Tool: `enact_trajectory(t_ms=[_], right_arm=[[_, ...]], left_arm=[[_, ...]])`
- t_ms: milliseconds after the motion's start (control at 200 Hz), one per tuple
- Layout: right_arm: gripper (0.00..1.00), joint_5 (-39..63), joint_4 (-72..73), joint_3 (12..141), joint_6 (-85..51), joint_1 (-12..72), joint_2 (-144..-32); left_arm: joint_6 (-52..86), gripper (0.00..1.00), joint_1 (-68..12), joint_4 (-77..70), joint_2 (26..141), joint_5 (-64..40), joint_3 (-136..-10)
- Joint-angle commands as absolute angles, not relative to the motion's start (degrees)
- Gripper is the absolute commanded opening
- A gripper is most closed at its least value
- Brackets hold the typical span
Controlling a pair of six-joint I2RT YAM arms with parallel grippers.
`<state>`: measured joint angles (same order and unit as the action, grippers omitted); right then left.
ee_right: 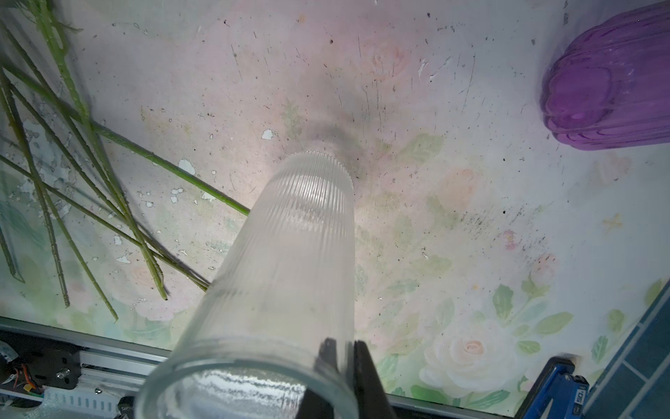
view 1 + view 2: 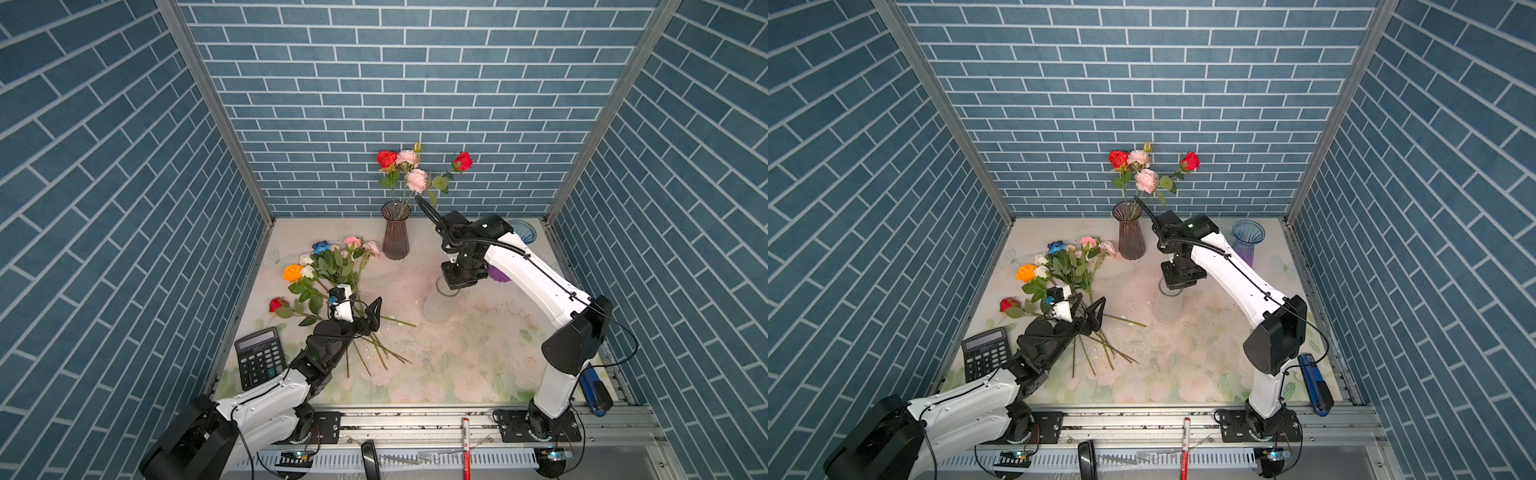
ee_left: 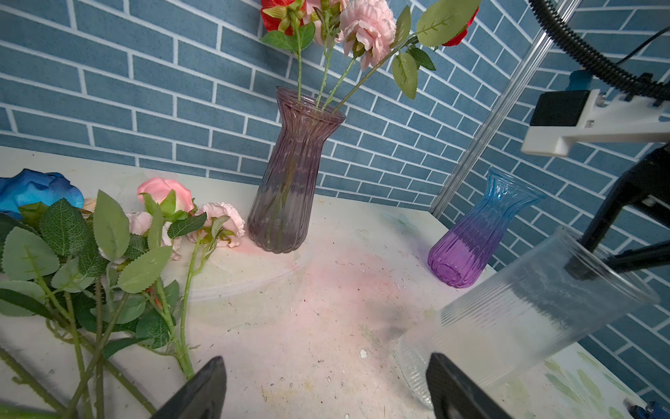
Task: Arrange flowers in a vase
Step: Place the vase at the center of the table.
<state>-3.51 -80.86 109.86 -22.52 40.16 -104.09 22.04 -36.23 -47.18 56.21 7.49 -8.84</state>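
Observation:
Loose flowers [image 2: 332, 266] [image 2: 1067, 262] [image 3: 108, 246] lie in a pile at the table's left, blooms toward the back, bare stems [image 1: 90, 203] fanned toward the front. My left gripper [image 2: 365, 316] [image 2: 1088, 307] [image 3: 324, 362] hovers open over those stems, holding nothing. A smoky purple vase [image 2: 396, 232] [image 2: 1131, 235] [image 3: 290, 181] at the back holds several red and pink flowers [image 2: 409, 166]. My right gripper [image 1: 344, 346] is shut on the rim of a clear ribbed vase [image 2: 438, 307] [image 2: 1168, 307] [image 1: 290, 254], one finger inside, one outside; its base rests on the table.
A blue-to-purple vase [image 2: 1248, 241] [image 3: 478, 235] [image 1: 612, 83] stands empty at the back right. A black calculator [image 2: 259, 357] lies at the front left, a blue stapler [image 2: 1316, 384] at the front right edge. A red pen [image 2: 466, 440] lies on the front rail. Tiled walls enclose three sides.

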Motion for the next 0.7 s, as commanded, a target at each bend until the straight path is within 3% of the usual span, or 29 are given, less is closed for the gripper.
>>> enact_trajectory(t_ms=[0, 465, 515, 695], right_arm=[[0.02, -4.44, -82.36, 109.87, -21.45, 40.52, -103.54], [0.07, -4.67, -79.50, 105.17, -22.92, 41.56, -102.05], [0.12, -4.52, -79.30, 104.78, -23.01, 41.57, -101.95], [0.47, -4.72, -79.34, 105.25, -23.03, 41.65, -101.17]], left_arm=[[22.24, 0.88, -35.80, -46.91, 55.74, 8.08, -8.26], [22.29, 0.88, -35.69, -46.93, 55.38, 8.01, -8.09], [22.32, 0.88, -35.67, -46.89, 55.41, 7.97, -8.05], [22.24, 0.88, -35.61, -47.11, 55.83, 7.57, -8.17]])
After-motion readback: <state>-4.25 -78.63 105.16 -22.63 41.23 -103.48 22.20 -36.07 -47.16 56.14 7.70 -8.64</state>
